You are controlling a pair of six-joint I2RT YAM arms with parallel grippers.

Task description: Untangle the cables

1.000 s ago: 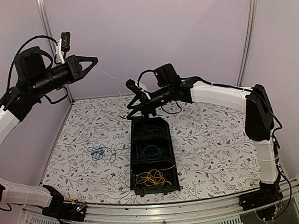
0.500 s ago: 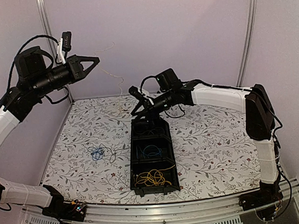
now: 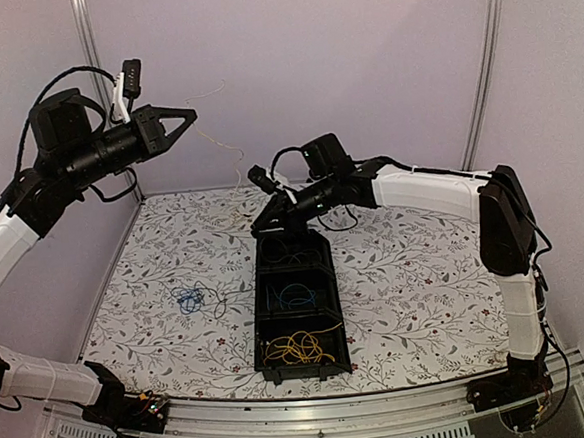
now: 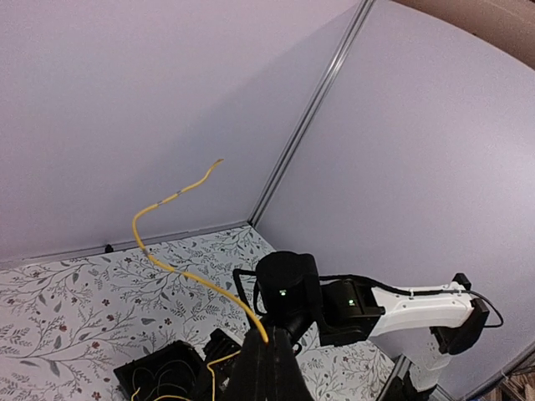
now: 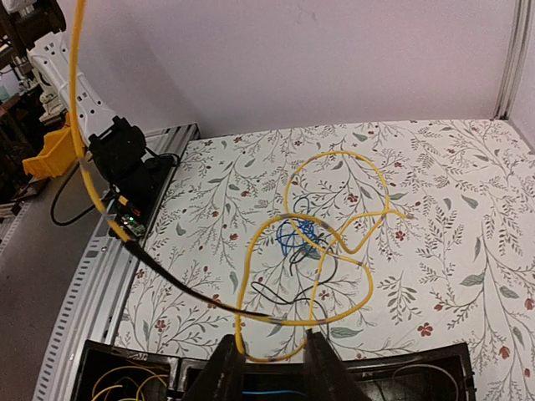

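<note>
Yellow cable (image 4: 164, 266) by right gripper's (image 5: 272, 344) narrowed jaws

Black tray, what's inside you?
Yellow wires nearest, blue wires in the middle, dark wires farthest. The right gripper hides the tray's far rim.

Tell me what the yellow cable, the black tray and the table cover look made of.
Yellow cable: thin wire in smooth, likely plastic, sheath; holds springy curves. Black tray: rigid moulded plastic, apparently, with matte walls. Table cover: probably printed cloth or vinyl, floral pattern; cannot tell which.
</note>
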